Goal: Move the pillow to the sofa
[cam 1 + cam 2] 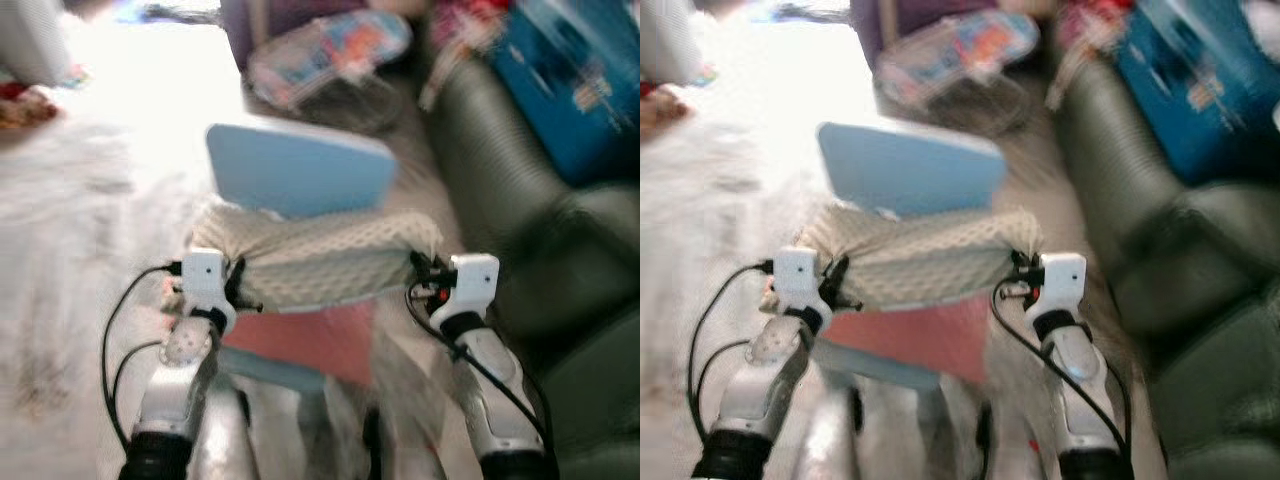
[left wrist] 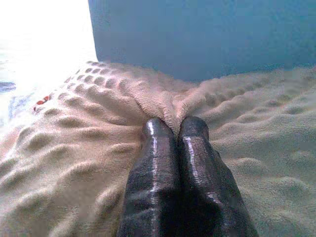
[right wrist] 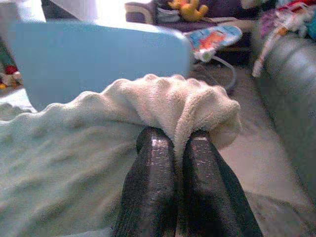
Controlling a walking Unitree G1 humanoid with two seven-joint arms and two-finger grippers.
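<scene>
Pillow (image 1: 315,258) ends pinched by left gripper (image 2: 175,129), right gripper (image 3: 178,139), beside sofa (image 1: 520,210).

Both silver arms reached forward, wrists level with each other and well apart. The left gripper (image 2: 174,129) was closed, its two black fingers (image 2: 153,163) pressed together on a pinched fold of the pillow (image 1: 320,262). The right gripper (image 3: 178,143) was likewise closed on a fold at the pillow's opposite end. Black cables looped from each wrist.
</scene>
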